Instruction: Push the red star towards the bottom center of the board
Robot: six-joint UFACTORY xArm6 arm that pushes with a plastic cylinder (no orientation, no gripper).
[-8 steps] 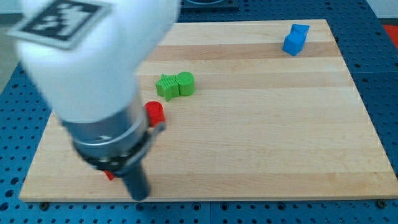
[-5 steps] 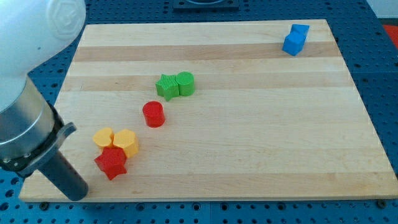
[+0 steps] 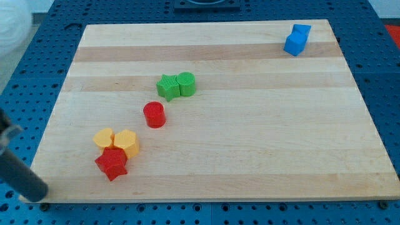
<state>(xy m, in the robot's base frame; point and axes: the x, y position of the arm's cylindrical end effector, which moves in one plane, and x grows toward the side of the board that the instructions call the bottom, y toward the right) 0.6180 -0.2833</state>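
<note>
- Camera view: the red star (image 3: 112, 164) lies near the bench's (image 3: 250, 156) bottom-left corner, low on the wooden surface and well to the view's left of the bottom centre where the task wants it; it has a long stretch of bare wood to cross toward the view's right.
- Two yellow blocks, a heart-like one (image 3: 104, 137) and a rounder one (image 3: 126, 142), sit touching each other just above the star and appear to touch its upper edge; that crowding matters, since a push with any upward slant would likely drag them along.
- A red cylinder (image 3: 154, 115) stands alone up and to the view's right of the yellow pair; further up, a green star (image 3: 167, 87) and a green cylinder (image 3: 185, 84) sit pressed side by side; two blue blocks (image 3: 297, 39), a cube and a triangular one, rest touching each other near the top-right corner, well apart from everything else.
- My tip (image 3: 39, 197) shows at the view's bottom-left, at the bench's corner edge, to the left of and slightly below the red star and apart from it; I judge this placement sensible, because standing on the star's left side sets up a rightward shove along the bottom edge; the rod leans in from the view's left border.
- There is no claw on this rig, so neither released nor clenched applies; the rod carries nothing.
</note>
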